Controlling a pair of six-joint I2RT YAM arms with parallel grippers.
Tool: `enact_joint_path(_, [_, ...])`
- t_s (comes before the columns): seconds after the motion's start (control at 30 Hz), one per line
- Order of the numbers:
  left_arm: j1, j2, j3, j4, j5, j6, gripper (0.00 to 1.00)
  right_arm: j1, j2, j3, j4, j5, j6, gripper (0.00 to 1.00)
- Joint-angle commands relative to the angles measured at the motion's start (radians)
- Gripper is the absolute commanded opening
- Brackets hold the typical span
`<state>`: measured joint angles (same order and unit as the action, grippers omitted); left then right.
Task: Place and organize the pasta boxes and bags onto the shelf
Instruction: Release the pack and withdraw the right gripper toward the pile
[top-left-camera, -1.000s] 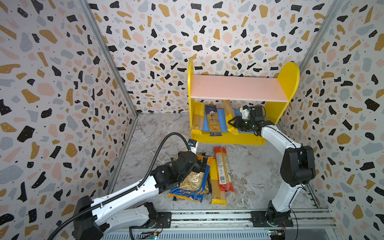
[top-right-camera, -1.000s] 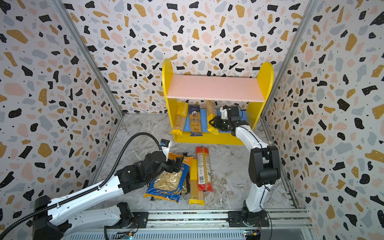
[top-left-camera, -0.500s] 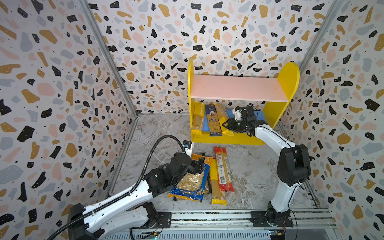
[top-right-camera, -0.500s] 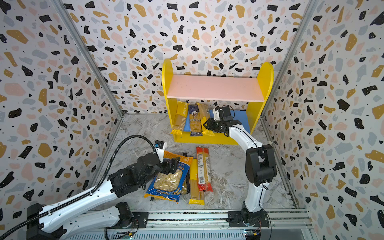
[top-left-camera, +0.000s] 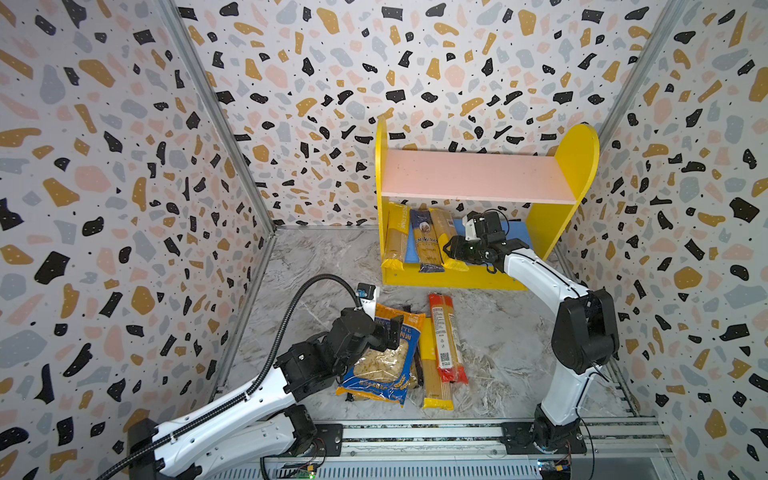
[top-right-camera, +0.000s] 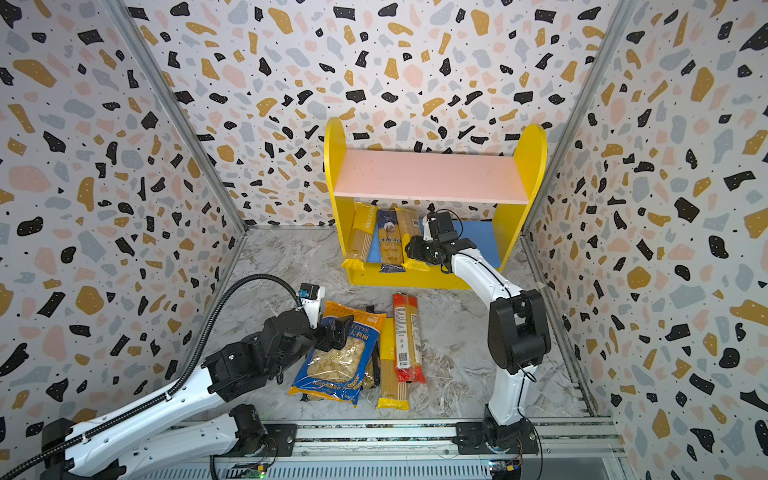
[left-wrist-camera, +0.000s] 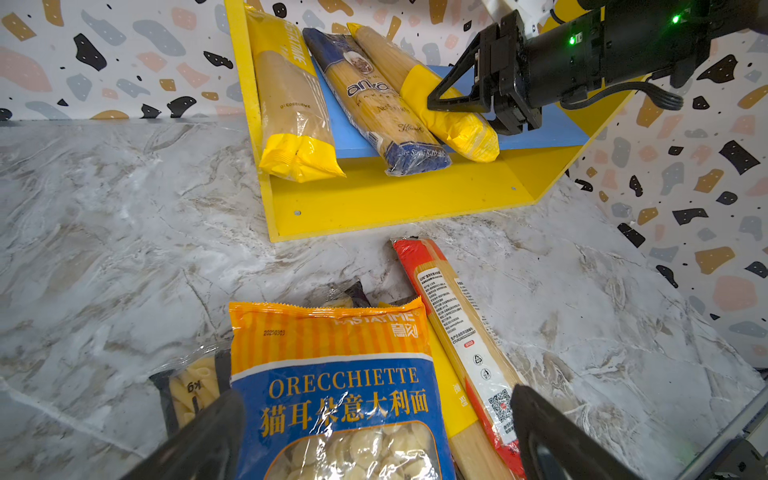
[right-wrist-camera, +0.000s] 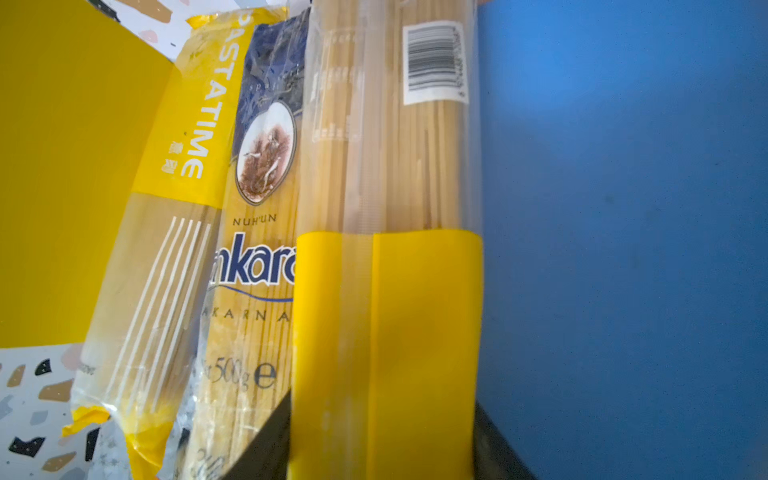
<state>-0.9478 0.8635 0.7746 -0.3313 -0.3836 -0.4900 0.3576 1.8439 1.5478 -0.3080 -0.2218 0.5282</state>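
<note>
Yellow-banded spaghetti pack (right-wrist-camera: 386, 166) on blue shelf board (right-wrist-camera: 623, 208) | my right gripper (right-wrist-camera: 383, 415) straddles it, grip unclear | my left gripper (left-wrist-camera: 376, 395) wide open, empty, over orecchiette bag (left-wrist-camera: 332, 345)

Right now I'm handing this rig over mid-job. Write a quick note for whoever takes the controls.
Left gripper: open, over the orecchiette bag, holding nothing.
Right gripper: jaws either side of the yellow-ended spaghetti pack on the blue lower board; unclear whether it is gripping or releasing.
Done: that pack, the dark blue pack and the yellow Pastatime pack lie side by side on that board.
To do: the orecchiette bag, the dark bag under it, the yellow pack and the red-orange pack lie on the table.
</note>
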Motion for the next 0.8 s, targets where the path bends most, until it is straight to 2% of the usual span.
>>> enact_joint_path(0.0, [0.007,-0.014,-0.006,-0.004,-0.019,-0.005,1.0,0.01,-0.051,0.06,0.013,0.062,-0.028,0.65])
enact_joint_path(0.27, [0.007,-0.045,-0.01,-0.024,-0.025,-0.022,1.0,0.021,-0.154,-0.002,-0.024,0.127,-0.045,0.71])
enact_joint_path(0.6, [0.007,-0.113,-0.021,-0.074,-0.019,-0.069,0.99,0.041,-0.428,-0.264,-0.034,0.136,-0.039,0.75])
enact_joint_path(0.77, [0.007,-0.14,-0.051,-0.08,-0.005,-0.106,1.0,0.094,-0.585,-0.378,-0.09,0.17,-0.036,0.75])
